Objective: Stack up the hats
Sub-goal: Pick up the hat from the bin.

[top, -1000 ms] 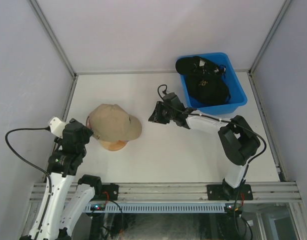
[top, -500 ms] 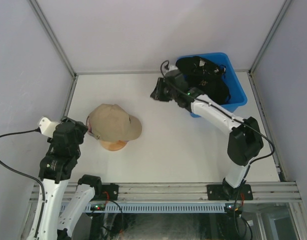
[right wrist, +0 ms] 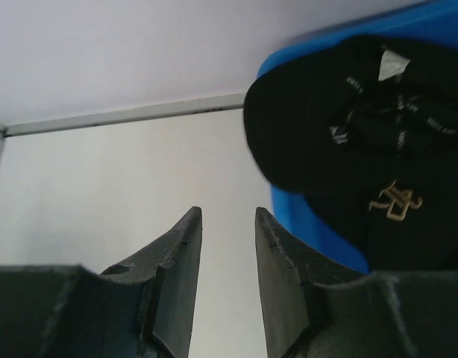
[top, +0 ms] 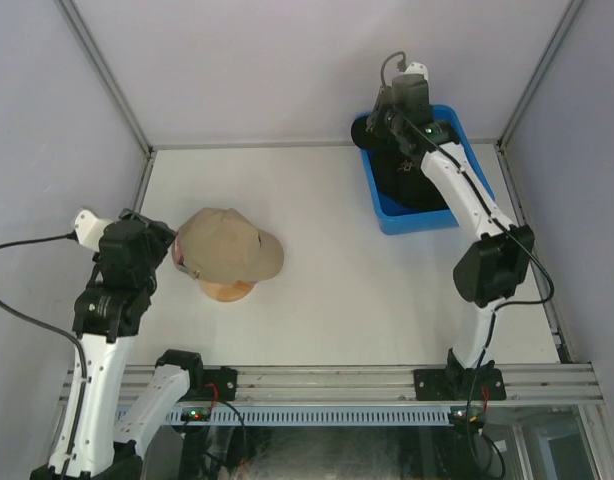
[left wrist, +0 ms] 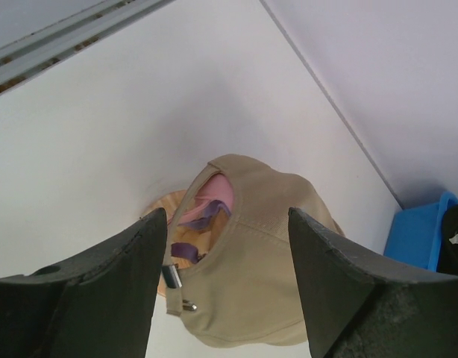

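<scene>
Near left: left gripper [left wrist: 223,224] wide open, holding nothing. It hangs just beside the back of the tan cap [top: 227,245], apart from it.

Tan cap sits on top of the round wooden stand [top: 227,291], left of centre on the white surface [top: 337,280], brim pointing right in the overhead view. Left wrist view, through the cap's rear opening: a pink cap [left wrist: 208,195] underneath, and lavender cap [left wrist: 187,251] fabric below that. A metal strap buckle hangs at the tan cap's back.

Far right: blue bin [top: 419,219] near the back wall. A black cap [right wrist: 326,134] lies inside, brim over the bin's left rim, small gold mark on the crown.

Right gripper [right wrist: 227,212] is raised over the bin's far left corner. Jaws stand a narrow gap apart with nothing between them. It is not touching the black cap.
</scene>
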Controlling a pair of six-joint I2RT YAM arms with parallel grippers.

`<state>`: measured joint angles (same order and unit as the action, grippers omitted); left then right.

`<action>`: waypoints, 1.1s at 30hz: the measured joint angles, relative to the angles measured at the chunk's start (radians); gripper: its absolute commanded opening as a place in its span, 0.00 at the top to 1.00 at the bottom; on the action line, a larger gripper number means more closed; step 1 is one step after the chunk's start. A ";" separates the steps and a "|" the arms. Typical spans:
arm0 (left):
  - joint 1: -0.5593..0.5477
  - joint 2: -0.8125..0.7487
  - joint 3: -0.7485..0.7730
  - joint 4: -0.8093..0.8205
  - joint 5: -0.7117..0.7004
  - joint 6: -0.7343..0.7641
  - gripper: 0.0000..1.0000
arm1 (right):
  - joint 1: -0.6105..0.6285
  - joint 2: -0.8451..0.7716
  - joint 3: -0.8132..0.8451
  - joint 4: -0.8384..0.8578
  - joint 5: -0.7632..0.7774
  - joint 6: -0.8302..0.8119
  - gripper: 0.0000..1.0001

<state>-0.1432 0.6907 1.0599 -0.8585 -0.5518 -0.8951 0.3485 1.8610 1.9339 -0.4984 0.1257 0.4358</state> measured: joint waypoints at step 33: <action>0.206 0.180 0.003 0.120 0.358 -0.039 0.33 | -0.038 0.390 0.345 -0.223 0.114 -0.388 0.43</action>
<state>0.0631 0.8707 1.0634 -0.7387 -0.1936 -0.9337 0.3107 2.2513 2.2787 -0.7212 0.2398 0.0483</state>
